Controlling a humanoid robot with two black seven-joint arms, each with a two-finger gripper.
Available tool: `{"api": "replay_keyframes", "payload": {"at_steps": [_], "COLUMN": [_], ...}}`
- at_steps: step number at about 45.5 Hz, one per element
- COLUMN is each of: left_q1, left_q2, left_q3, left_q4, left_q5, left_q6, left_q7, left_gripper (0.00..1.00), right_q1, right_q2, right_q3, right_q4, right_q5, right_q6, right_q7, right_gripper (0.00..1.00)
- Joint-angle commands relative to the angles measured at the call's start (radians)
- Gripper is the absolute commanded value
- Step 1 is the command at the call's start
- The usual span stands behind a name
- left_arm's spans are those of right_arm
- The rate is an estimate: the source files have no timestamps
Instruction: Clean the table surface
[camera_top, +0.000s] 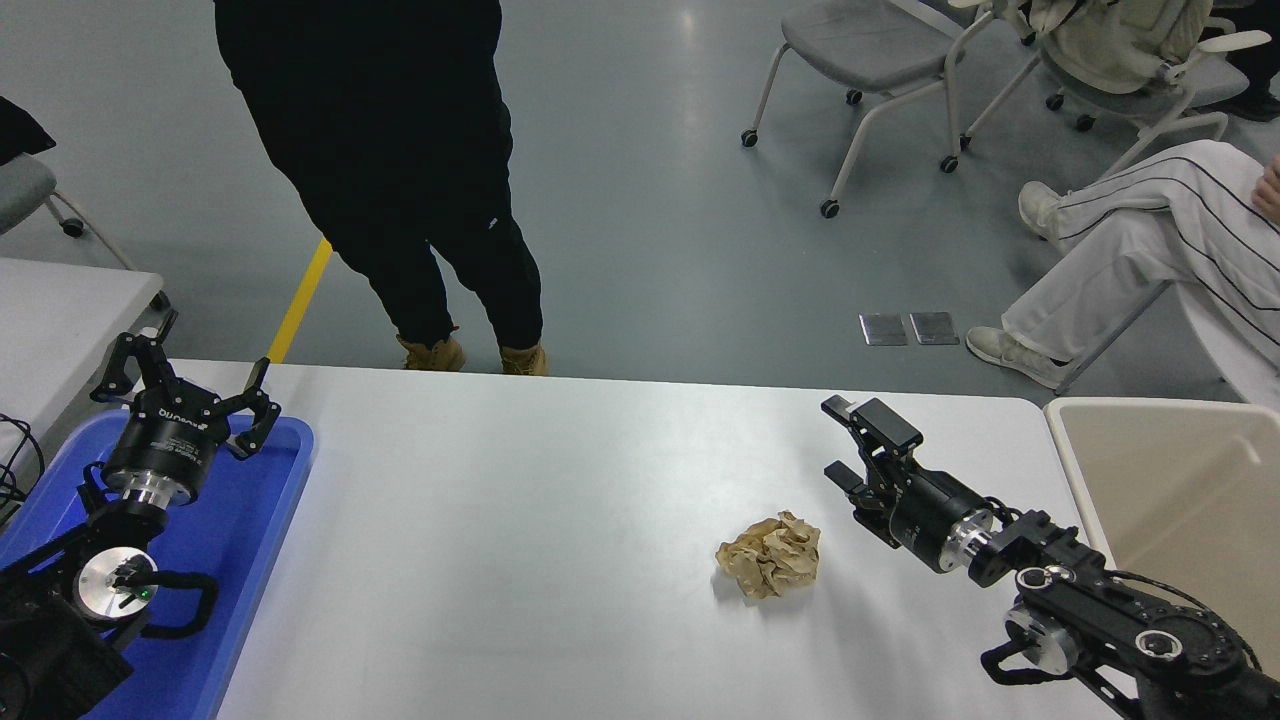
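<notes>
The table surface (520, 540) fills the lower half of the view, glossy white, and the only litter on it is one crumpled ball of brown paper (769, 555) lying right of centre, toward the near edge.

At the far left, the left gripper (190, 395) hangs parked over a blue tray (255, 530) that sits at the table's left end; its fingers are spread wide and hold nothing. It is well apart from the paper, with most of the bare tabletop between them.

Behind the table's far edge a person in black clothes (390, 150) stands, clear of the work area.

Further right, the paper ball is roughly round, with no clear long axis, so approach angle looks unimportant. Just to its right, the right gripper (860, 445) is turned on its side, pointing left and away across the table, fingers spread and empty. The paper lies to the gripper's left and a little nearer the camera, near but not touching. This arm is plainly the closer one, so the grasp probably falls to it: a short move left and down onto the ball.

At the right edge a beige bin (1075, 470) stands beside the table, a likely place for the paper.
</notes>
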Motion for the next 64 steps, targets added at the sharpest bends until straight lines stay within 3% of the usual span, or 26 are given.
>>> {"api": "replay_keyframes", "payload": {"at_steps": [1,13,26,39,53,64], "left_q1": [0.000,0.000,-0.001,0.000,0.000,-0.001], "left_q2": [0.000,0.000,0.000,0.000,0.000,0.000], "left_q3": [0.000,0.000,0.000,0.000,0.000,0.000], "left_q4": [0.000,0.000,0.000,0.000,0.000,0.000], "left_q5": [0.000,0.000,0.000,0.000,0.000,0.000], "left_q6": [0.000,-0.001,-0.001,-0.001,-0.001,-0.001], "left_q7": [0.000,0.000,0.000,0.000,0.000,0.000], "left_gripper": [1.00,1.00,1.00,1.00,1.00,1.00], "right_q1": [0.029,0.069,0.247,0.428,0.436,0.436], "right_q2": [-0.139,-0.215,-0.203,-0.044,0.168,0.226], "right_q3": [-0.081,-0.261,-0.534,-0.767,-0.862,-0.917], "right_q4": [0.105,0.144,0.134,0.016,-0.209,-0.298], "right_q5": [-0.080,-0.293,-0.383,-0.370,-0.387,-0.486], "right_q6": [-0.006,-0.040,-0.113,-0.143,-0.186,-0.268], "right_q7": [-0.006,-0.003,-0.004,-0.009,-0.003,0.007], "right_gripper": [1.00,1.00,1.00,1.00,1.00,1.00]}}
